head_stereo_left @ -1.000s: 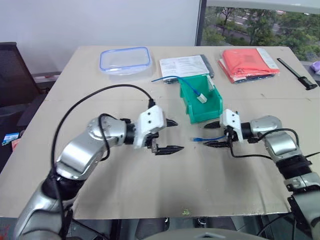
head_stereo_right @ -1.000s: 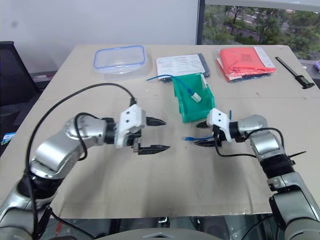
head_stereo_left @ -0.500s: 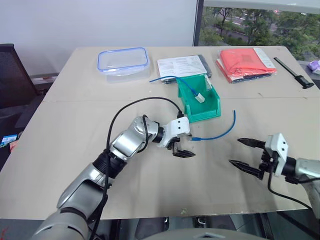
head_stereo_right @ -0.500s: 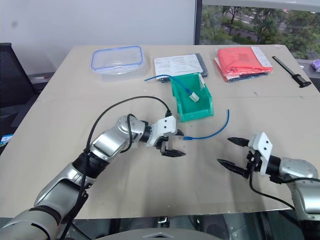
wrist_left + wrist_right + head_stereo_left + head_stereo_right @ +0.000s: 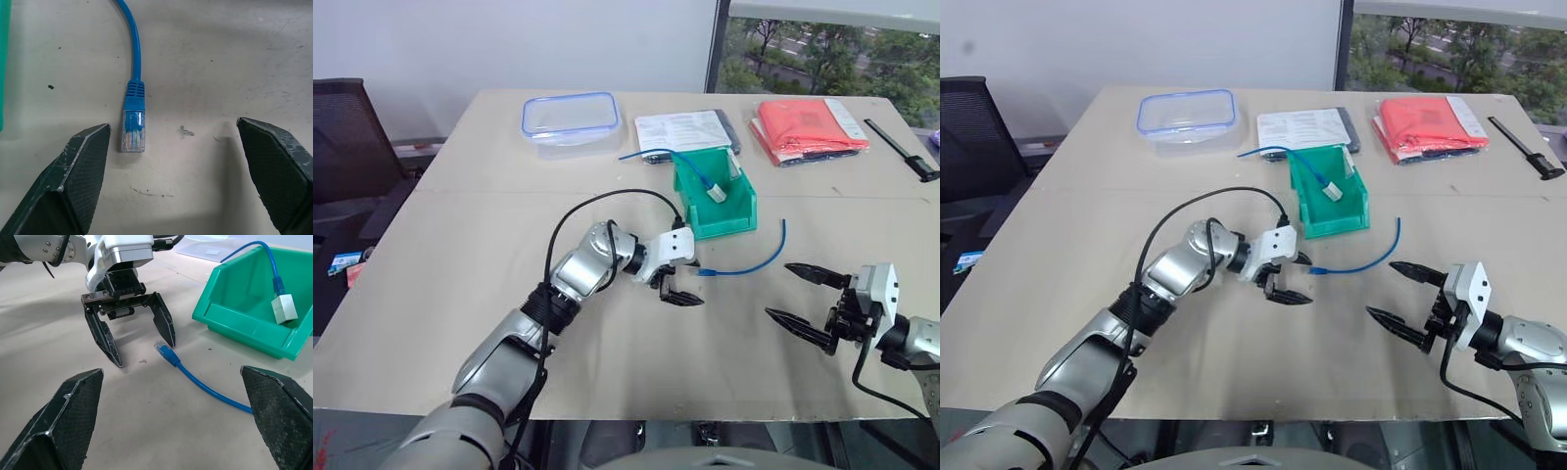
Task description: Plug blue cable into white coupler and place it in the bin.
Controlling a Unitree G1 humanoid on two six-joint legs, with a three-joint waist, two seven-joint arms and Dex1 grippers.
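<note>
The blue cable (image 5: 756, 261) lies in a gentle curve on the table just in front of the green bin (image 5: 724, 223). Its plug (image 5: 133, 132) rests flat on the table between the open fingers of my left gripper (image 5: 697, 282), nearer one finger and touching neither. My right gripper (image 5: 778, 291) hovers open and empty near the table's front right, apart from the cable. In the right wrist view the left gripper (image 5: 145, 355) straddles the plug (image 5: 165, 352), with the bin (image 5: 234, 328) behind. The white coupler is in the bin.
A longer blue cable (image 5: 697, 168) with a white block (image 5: 716, 195) on its end lies in the bin. At the back stand a clear blue-rimmed container (image 5: 570, 116), papers (image 5: 685, 129), a red packet (image 5: 808, 122) and a black tool (image 5: 901, 147).
My right gripper has drawn back from the blue cable toward the near right. My left gripper has reached right and down to the cable's plug end.
</note>
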